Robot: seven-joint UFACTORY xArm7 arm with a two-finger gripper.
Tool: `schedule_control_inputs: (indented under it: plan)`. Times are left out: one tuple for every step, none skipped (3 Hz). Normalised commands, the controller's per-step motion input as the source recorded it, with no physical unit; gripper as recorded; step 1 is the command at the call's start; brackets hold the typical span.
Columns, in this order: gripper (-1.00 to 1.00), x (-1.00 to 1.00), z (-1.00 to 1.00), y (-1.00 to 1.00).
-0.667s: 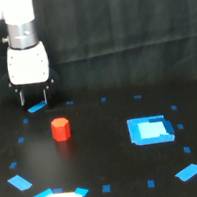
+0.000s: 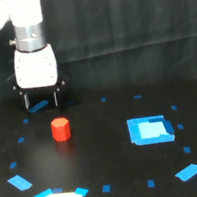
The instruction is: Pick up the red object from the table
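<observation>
Red object (image 2: 60,129): stubby block standing on the table (image 2: 108,150), toward the exterior view's left, untouched and with bare surface all round it.
Gripper (image 2: 41,99): white body on the arm, two dark fingers (image 2: 26,100) pointing down with a clear gap between them, holding nothing.
Relation: gripper sits above and behind the block in the picture, a little to the exterior view's left of it; the two are apart.
Step in hand: lining up over the block before descending, as I judge it.
How to do it well: bring the gap between the fingers squarely over the block, keep the fingers spread wider than it, then go straight down so one finger passes each side.
Depth: low enough to grip the block's sides, short of striking the table.
Risk: an off-centre descent could land a finger on top of the block or knock it aside.
Nearby: blue rectangle (image 2: 150,129) lies well apart on the exterior view's right, out of the way.
</observation>
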Motion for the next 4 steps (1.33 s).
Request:
schedule_control_inputs:
  plan:
    - [1.0, 0.47, -0.32, -0.81]
    - [0.45, 0.38, -0.62, -1.0]
    - [-1.0, -0.11, -1.0, -1.0]
    - [-1.0, -0.05, -0.84, -0.76]
